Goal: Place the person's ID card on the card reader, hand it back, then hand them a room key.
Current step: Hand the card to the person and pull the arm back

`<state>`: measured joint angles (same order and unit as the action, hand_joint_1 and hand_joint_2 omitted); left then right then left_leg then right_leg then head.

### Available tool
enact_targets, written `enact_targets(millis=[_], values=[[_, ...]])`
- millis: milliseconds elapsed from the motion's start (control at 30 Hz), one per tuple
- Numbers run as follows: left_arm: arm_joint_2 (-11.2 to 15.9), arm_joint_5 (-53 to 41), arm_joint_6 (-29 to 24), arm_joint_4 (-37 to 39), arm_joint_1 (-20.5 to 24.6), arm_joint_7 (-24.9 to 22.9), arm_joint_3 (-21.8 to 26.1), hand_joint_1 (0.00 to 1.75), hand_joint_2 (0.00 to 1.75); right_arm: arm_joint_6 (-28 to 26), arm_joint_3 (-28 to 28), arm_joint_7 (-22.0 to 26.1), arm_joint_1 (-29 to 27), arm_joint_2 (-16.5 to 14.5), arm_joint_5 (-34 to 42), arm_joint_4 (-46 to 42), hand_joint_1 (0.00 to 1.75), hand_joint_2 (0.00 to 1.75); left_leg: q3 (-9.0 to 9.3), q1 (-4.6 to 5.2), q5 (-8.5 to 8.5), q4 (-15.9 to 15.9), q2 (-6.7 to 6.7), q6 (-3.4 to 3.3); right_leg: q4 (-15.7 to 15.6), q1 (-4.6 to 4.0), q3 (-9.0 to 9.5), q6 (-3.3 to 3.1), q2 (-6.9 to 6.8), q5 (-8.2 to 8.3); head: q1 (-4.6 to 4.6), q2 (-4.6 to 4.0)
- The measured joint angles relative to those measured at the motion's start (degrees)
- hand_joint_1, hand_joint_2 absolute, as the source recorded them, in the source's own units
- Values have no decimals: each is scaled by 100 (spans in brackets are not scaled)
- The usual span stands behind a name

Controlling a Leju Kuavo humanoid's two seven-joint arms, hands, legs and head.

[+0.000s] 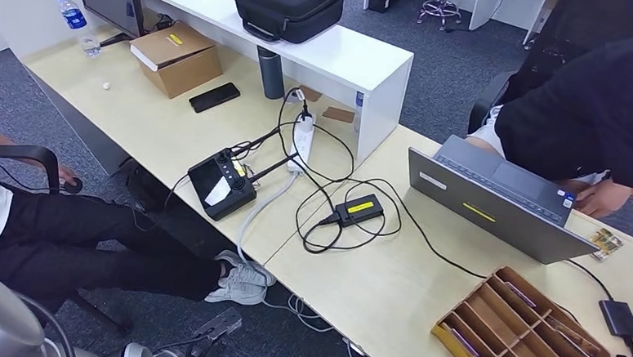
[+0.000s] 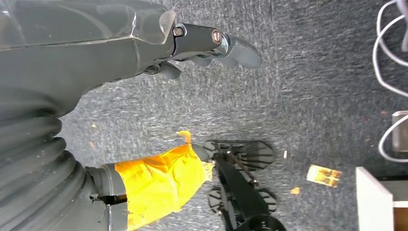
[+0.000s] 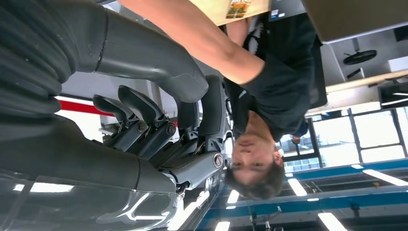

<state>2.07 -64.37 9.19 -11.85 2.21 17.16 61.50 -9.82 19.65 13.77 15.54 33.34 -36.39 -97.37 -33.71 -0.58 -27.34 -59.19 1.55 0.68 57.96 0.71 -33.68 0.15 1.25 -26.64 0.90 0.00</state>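
Observation:
A small colourful ID card (image 1: 606, 240) lies on the desk's right edge, beside the laptop and just below the hand (image 1: 603, 198) of a person in black. The same card (image 3: 239, 6) sits past the person's bare forearm in the right wrist view. The black card reader (image 1: 360, 208) with a yellow label sits mid-desk among cables. A wooden slotted organiser (image 1: 526, 330) holds several room key cards. My right hand (image 3: 173, 130) is raised toward the person, fingers curled and empty. My left hand (image 2: 211, 45) hangs over the carpet and holds nothing.
An open grey laptop (image 1: 492, 206) stands between the reader and the person. A black controller (image 1: 221, 183), a power strip (image 1: 301, 137) and looping cables lie to the left. A charger brick (image 1: 621, 319) sits at the right edge. A second person (image 1: 65, 239) sits at the left.

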Motion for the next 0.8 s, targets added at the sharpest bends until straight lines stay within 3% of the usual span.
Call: enact_targets(millis=[433,800], values=[[77,-466,115,0,237,-587,-138,0,175,225,897,-357,2153,-1266,-470,1387,175,175,6,-3,23,1,1,15,12,-1,-3,-12,5,12,0,0],[26,-509,113,0,276,-754,-248,0,175,117,1420,-446,2782,-1997,-623,1973,175,175,-1,-3,25,1,9,12,13,-1,-8,-12,0,11,-1,0]])
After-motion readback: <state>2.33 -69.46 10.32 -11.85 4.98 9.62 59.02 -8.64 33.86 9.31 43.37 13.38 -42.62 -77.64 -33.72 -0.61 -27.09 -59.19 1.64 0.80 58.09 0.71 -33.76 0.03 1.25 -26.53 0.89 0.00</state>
